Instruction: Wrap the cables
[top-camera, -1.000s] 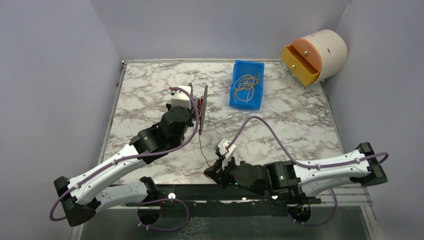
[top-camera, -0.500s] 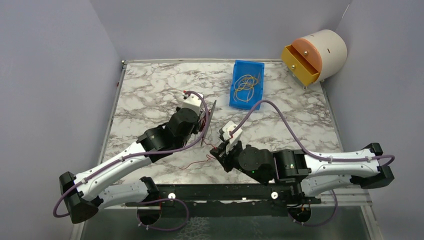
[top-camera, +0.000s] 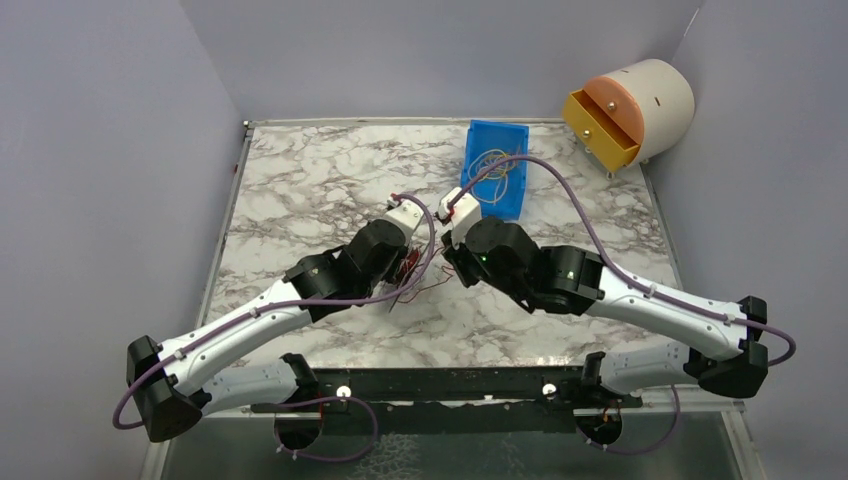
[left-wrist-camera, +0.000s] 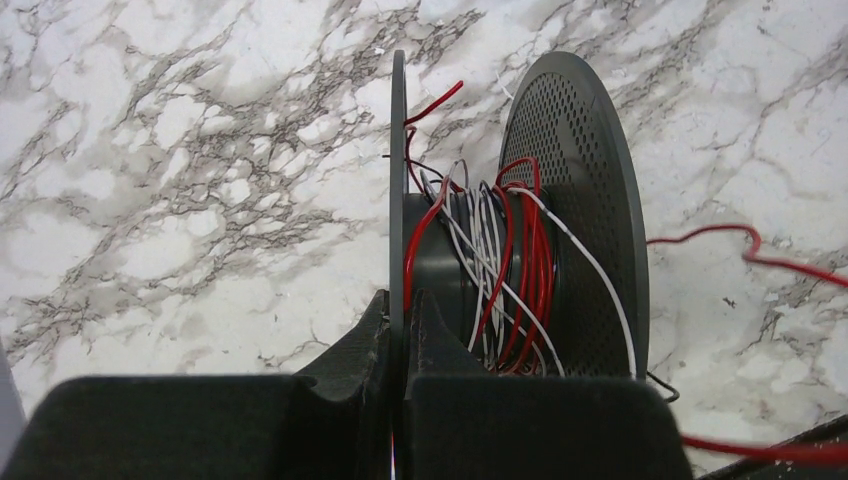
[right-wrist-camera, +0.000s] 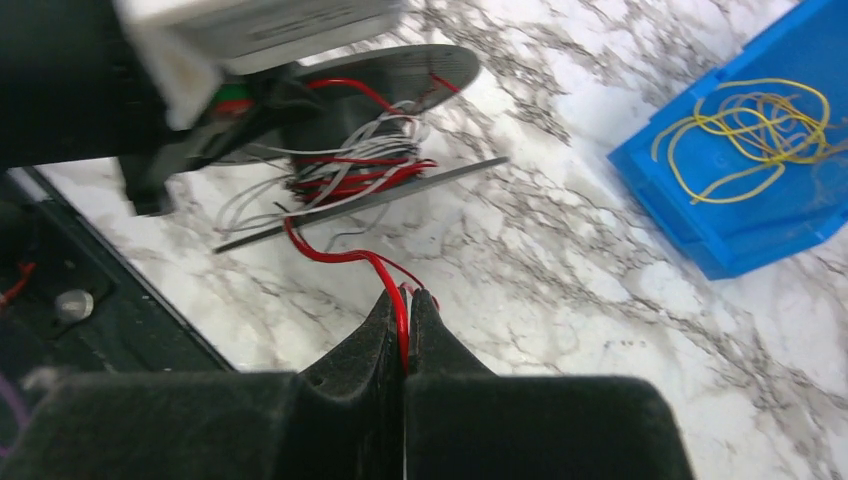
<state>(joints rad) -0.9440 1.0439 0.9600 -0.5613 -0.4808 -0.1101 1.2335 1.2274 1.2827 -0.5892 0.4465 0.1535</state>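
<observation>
Left fingers (left-wrist-camera: 350, 345) clamp one flange of a gray spool (left-wrist-camera: 572, 170) wound with red and white cables (left-wrist-camera: 530, 260). Right fingers (right-wrist-camera: 362, 350) pinch a loose red strand (right-wrist-camera: 345, 256) trailing from it, mid-counter (top-camera: 300, 180), short of the blue bin (top-camera: 488, 207) at the far edge.

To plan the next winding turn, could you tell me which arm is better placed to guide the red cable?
Probably right: the right gripper pinches the red cable beside the spool, while the left gripper is clamped on the spool's flange, steadying it.
</observation>
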